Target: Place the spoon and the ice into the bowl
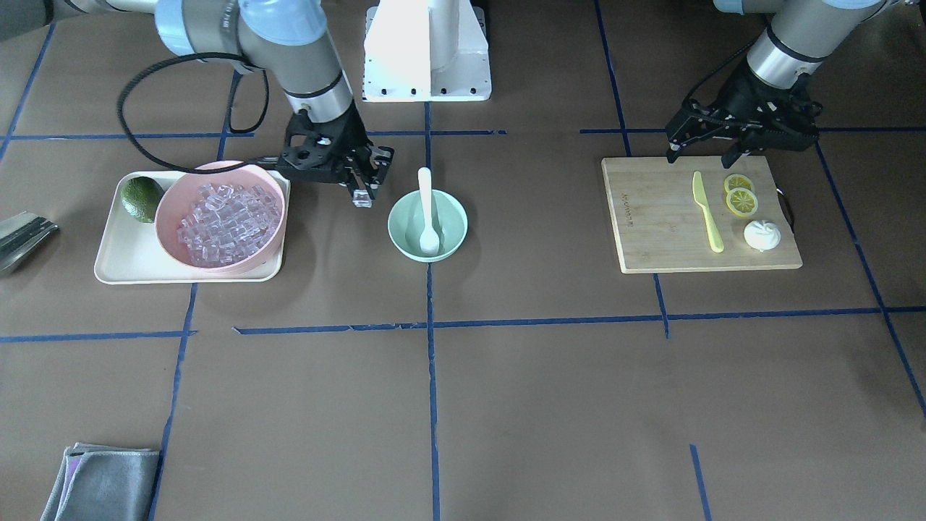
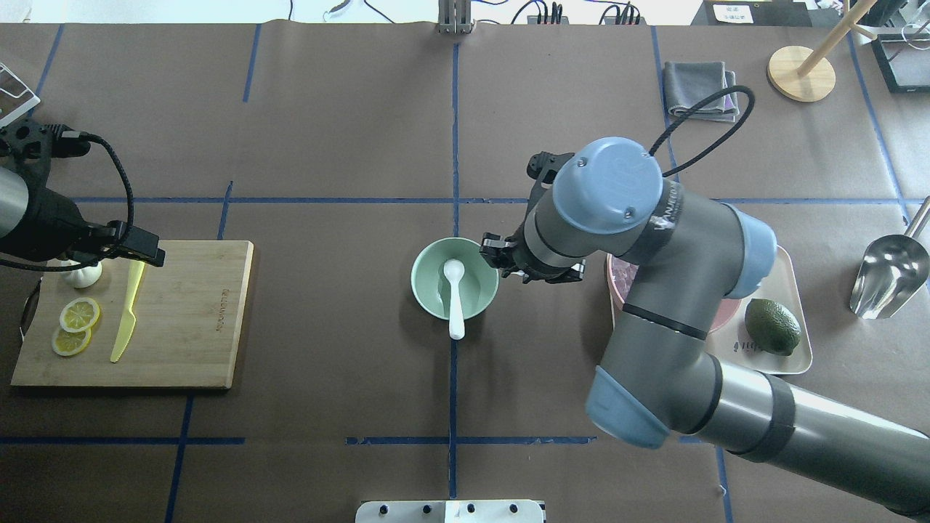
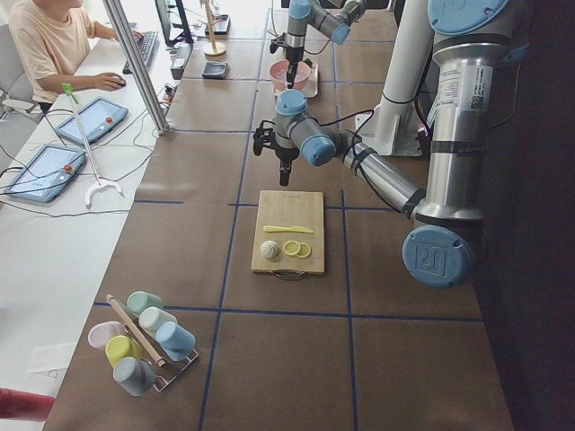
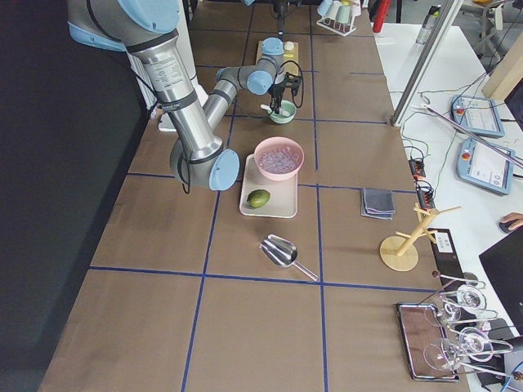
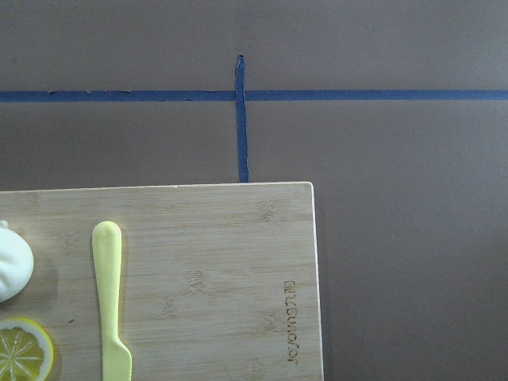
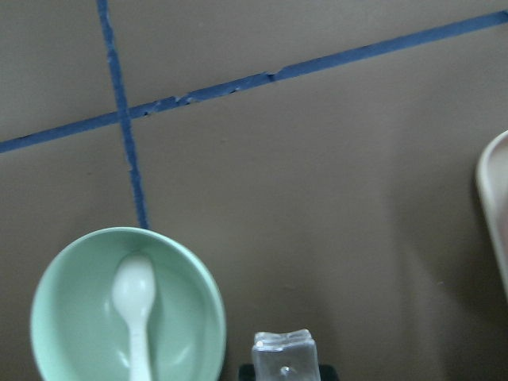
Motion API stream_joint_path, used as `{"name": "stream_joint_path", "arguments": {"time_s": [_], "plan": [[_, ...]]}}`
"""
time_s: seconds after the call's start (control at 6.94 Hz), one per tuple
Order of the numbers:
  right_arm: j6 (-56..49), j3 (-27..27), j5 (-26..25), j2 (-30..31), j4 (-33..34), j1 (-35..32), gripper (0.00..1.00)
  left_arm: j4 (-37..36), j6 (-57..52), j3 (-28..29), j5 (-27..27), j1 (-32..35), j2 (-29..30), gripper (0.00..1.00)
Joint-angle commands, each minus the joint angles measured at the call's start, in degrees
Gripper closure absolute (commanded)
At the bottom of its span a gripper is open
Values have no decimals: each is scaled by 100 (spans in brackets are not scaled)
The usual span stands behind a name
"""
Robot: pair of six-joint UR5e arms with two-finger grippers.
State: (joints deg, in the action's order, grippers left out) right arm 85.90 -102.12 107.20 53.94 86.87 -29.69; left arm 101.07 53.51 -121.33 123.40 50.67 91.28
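Just beside the bowl, the right end effector pinches one ice cube up high so it can drop in. The spoon already lies inside

**A:** What does the room look like?

**B:** A wide table fills most of it. It is covered in brown paper and marked into large squares by blue tape lines. The light is bright and even, and the shadows are soft.

**A:** And around the table?

**B:** A white desk runs along one long side, holding tablets, cables and a keyboard. A person in a peach shirt sits there. A slanted metal post rises between desk and table. Along the opposite side lies a dark strip with no detail visible.
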Motion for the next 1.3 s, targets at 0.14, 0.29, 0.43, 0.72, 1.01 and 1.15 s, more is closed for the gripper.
{"name": "stream_joint_path", "arguments": {"time_s": [0.14, 0.29, 0.43, 0.72, 1.01, 1.15], "plan": [[243, 834, -103, -402, -671, 174, 97, 1, 1, -40, 0, 4, -5, 1], [252, 860, -111, -419, -654, 174, 61, 1, 10, -49, -9, 4, -5, 1], [261, 947, -112, -472, -654, 174, 40, 1, 10, -49, -9, 4, -5, 1], [261, 1089, -112, -639, -645, 148, 16, -8, 45, -93, -9, 4, -5, 1], [191, 287, 298, 14, -409, -324, 1, 1, -16, -93, 0, 74, -153, 1], [-106, -398, 780, 768, -329, -788, 1, 9, -42, -93, 0, 92, -259, 1]]}}
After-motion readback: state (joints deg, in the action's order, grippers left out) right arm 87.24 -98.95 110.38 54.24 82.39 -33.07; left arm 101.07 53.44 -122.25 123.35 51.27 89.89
